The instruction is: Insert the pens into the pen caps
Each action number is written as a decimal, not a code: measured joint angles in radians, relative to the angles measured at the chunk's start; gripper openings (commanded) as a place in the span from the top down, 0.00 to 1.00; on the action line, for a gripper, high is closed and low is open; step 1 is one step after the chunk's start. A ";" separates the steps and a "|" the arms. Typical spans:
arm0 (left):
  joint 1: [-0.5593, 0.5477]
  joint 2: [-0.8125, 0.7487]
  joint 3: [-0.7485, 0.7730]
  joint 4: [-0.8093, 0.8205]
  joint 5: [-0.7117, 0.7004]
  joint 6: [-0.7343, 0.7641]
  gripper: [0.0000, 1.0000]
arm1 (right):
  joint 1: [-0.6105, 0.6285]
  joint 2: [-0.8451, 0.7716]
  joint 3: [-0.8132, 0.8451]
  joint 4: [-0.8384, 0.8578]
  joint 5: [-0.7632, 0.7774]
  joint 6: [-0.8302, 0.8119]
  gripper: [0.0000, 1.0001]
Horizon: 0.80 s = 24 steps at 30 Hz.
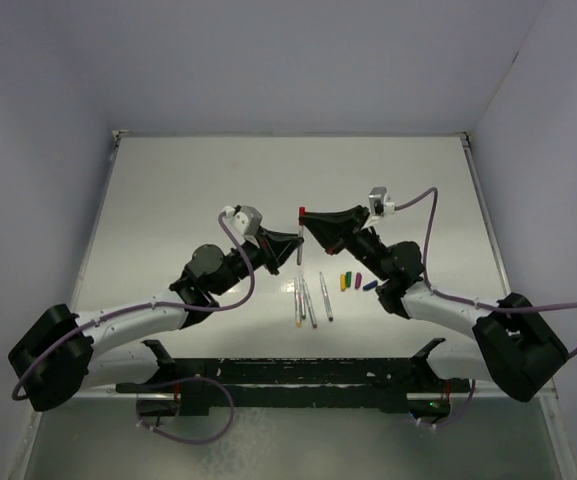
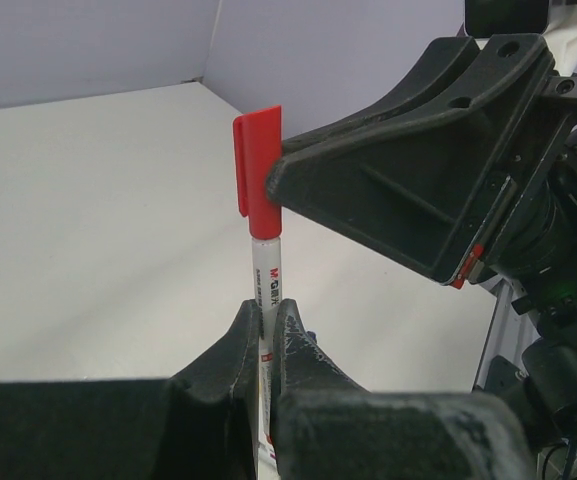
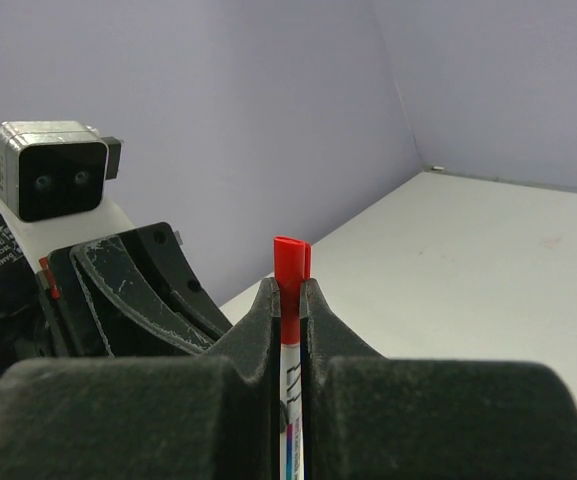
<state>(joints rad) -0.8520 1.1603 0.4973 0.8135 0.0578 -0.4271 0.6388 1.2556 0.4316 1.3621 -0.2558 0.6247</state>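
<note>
Soft, even light — faint shadows, blurred foreground

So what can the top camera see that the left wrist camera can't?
Only the top camera shows the spare pens and loose caps lying on the table. Only the left wrist camera shows the printing on the held pen. Both show the left gripper holding that pen while the right gripper holds the red cap on its top.

A white worktop (image 1: 178, 190) is stretching away matte and evenly lit, 3 pale lavender walls (image 1: 288, 60) are closing it in at the far, left and right sides, and a thin grey strip (image 1: 485, 205) is running along its right edge from near to far.
</note>
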 measured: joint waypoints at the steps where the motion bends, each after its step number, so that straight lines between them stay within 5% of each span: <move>1: 0.000 -0.002 0.000 -0.004 -0.003 0.000 1.00 | 0.000 0.005 0.004 0.000 -0.004 0.002 1.00; 24: 0.004 -0.017 0.059 -0.084 -0.139 0.173 1.00 | -0.007 0.066 0.167 -0.198 -0.047 -0.050 1.00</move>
<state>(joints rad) -0.8482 1.1431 0.5564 0.7296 -0.0811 -0.2543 0.6315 1.3220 0.5991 1.1641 -0.3031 0.5747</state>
